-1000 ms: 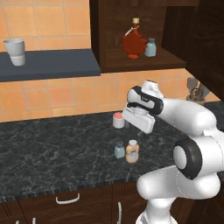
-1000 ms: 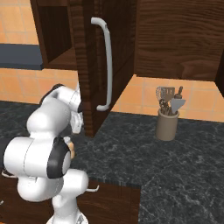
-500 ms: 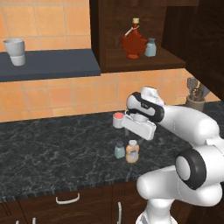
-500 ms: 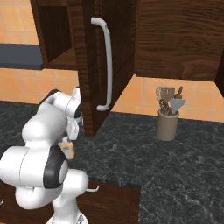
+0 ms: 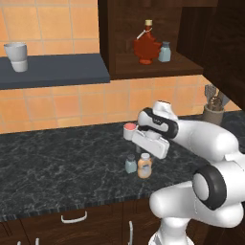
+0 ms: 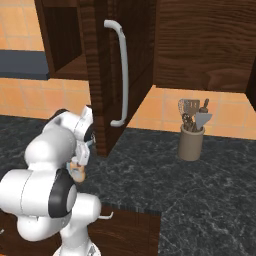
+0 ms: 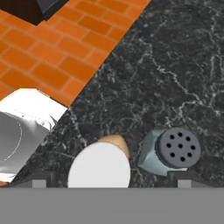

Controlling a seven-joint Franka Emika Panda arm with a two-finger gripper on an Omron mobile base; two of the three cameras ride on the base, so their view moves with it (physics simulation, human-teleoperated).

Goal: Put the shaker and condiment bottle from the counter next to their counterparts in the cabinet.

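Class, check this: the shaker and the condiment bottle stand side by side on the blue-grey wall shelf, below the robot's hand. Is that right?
Not the shelf. The shaker and condiment bottle stand side by side on the black counter, as the left base view shows; the rest holds.

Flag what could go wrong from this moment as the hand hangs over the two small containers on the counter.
1. The shaker and the condiment bottle stand side by side, seemingly almost touching; closing on one may knock the other over.
2. In the hand view the hand sits roughly over the bottle, with the shaker near one fingertip; a finger could land on its cap.
3. The red-lidded jar stands close behind the hand and could be bumped.
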